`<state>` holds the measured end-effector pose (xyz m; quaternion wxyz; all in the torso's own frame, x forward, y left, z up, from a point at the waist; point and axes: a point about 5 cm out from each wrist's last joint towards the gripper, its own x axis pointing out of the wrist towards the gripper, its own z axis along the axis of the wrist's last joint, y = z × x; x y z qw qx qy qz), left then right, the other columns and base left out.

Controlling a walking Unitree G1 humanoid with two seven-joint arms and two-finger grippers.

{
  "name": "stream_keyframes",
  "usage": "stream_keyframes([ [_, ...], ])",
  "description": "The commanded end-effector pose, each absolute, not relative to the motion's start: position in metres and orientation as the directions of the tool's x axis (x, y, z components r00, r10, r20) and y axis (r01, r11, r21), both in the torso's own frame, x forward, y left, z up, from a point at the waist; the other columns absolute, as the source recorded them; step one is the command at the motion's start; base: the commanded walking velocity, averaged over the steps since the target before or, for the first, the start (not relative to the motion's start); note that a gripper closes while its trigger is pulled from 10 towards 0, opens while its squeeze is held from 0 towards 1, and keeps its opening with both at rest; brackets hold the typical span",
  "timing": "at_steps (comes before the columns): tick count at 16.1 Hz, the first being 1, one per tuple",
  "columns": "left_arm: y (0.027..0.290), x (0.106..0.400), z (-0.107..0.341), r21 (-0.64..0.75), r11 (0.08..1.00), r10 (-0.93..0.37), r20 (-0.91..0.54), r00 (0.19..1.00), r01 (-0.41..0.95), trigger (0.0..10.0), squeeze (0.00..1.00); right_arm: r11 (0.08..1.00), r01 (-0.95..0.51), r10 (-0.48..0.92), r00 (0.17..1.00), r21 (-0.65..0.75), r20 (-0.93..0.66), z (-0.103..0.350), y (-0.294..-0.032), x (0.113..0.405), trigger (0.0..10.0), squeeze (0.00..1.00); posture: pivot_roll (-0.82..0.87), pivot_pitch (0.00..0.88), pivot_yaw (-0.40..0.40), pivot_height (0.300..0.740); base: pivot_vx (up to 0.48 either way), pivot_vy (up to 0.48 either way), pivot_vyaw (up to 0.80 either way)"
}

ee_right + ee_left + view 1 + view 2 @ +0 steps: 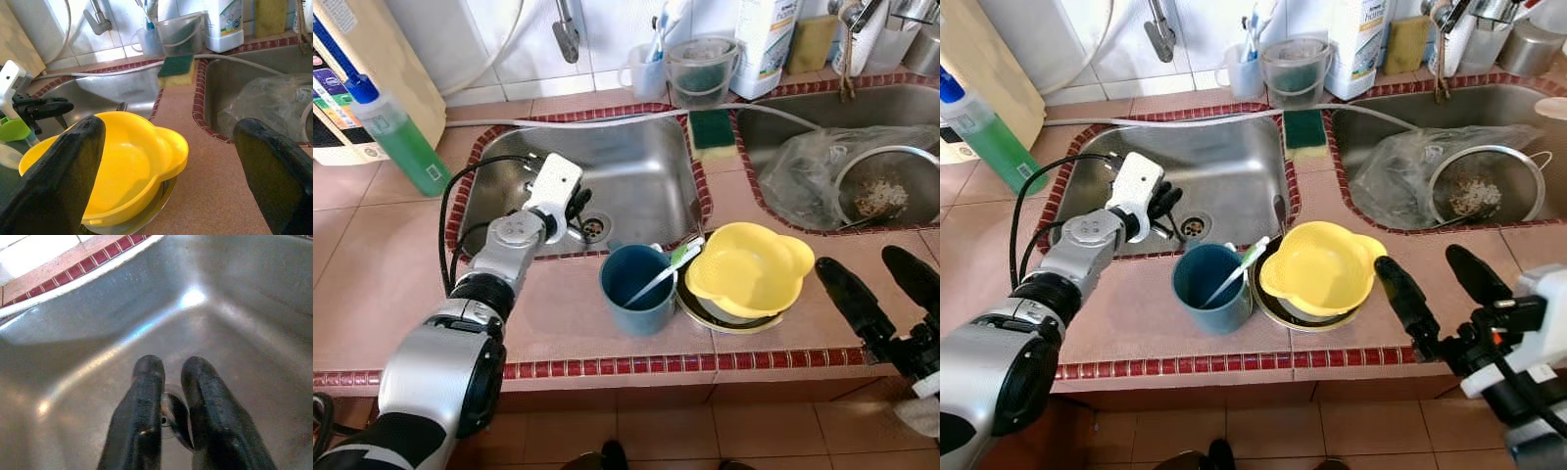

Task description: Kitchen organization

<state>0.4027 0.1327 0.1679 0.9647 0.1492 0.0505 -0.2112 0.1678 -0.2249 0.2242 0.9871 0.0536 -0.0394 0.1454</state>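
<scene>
Left hand [168, 382] reaches down into the left sink basin [636, 186], its two black fingers nearly together with only a narrow gap, gripping nothing; the drain [593, 227] lies just beyond the fingertips. Right hand [1440, 279] hovers over the front edge of the tiled surface [372, 284], fingers spread wide and empty, just right of the yellow bowl [746, 266]. That bowl sits tilted in a shallow metal dish [724, 318] on the surface, between the two sinks and the front edge. Touching the dish on its left stands a dark blue cup [636, 289] holding a toothbrush [668, 269] with white handle and green head, leaning toward the bowl; cup and bowl stand between the two hands. Farther out: a green-and-yellow sponge [713, 135] on the divider between the basins; the right sink [1410, 113] holds a crumpled clear plastic bag [1400, 176] and a metal strainer [1484, 186] with brownish scraps inside. A white hose [607, 119] runs along the back rims. Behind it, a clear plastic container [701, 69], a cup of toothbrushes [646, 64] and a white detergent bottle [766, 39] stand against the wall tiles. At far left, a bottle of green liquid [396, 132] with blue cap stands beside a beige board [391, 59].
</scene>
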Motion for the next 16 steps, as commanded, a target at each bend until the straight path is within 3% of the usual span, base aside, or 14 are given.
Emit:
stream_keyframes([
  [1, 0.137, 0.403, 0.166, 0.262, 0.868, -0.386, -0.181, 0.905, 0.422, 10.0, 1.00, 0.946, -0.311, 0.301, 0.947, 0.087, 0.108, 0.227, -0.221, 0.167, 10.0, 0.00, -0.30, 0.199, 0.168, 0.740, 0.000, 0.000, 0.00],
  [9, 0.142, 0.406, 0.180, 0.222, 0.880, -0.403, -0.123, 0.907, 0.421, 10.0, 1.00, 0.942, -0.314, 0.292, 0.942, 0.120, 0.167, 0.228, -0.215, 0.177, 10.0, 0.00, -0.26, 0.191, 0.166, 0.740, 0.000, 0.000, 0.00],
  [14, 0.143, 0.404, 0.206, 0.152, 0.879, -0.464, 0.064, 0.884, 0.451, 10.0, 1.00, 0.932, -0.318, 0.267, 0.927, 0.174, 0.262, 0.230, -0.204, 0.197, 10.0, 0.00, -0.20, 0.164, 0.156, 0.740, 0.000, 0.000, 0.00],
  [15, 0.145, 0.403, 0.212, 0.136, 0.891, -0.449, 0.120, 0.886, 0.433, 10.0, 0.00, 0.935, -0.299, 0.237, 0.926, 0.189, 0.293, 0.231, -0.202, 0.204, 10.0, 0.00, -0.19, 0.155, 0.153, 0.740, 0.000, 0.000, 0.00],
  [16, 0.146, 0.402, 0.214, 0.116, 0.898, -0.438, 0.142, 0.888, 0.424, 10.0, 0.00, 0.937, -0.291, 0.224, 0.926, 0.196, 0.305, 0.231, -0.201, 0.208, 10.0, 0.00, -0.19, 0.155, 0.153, 0.740, 0.000, 0.000, 0.00],
])
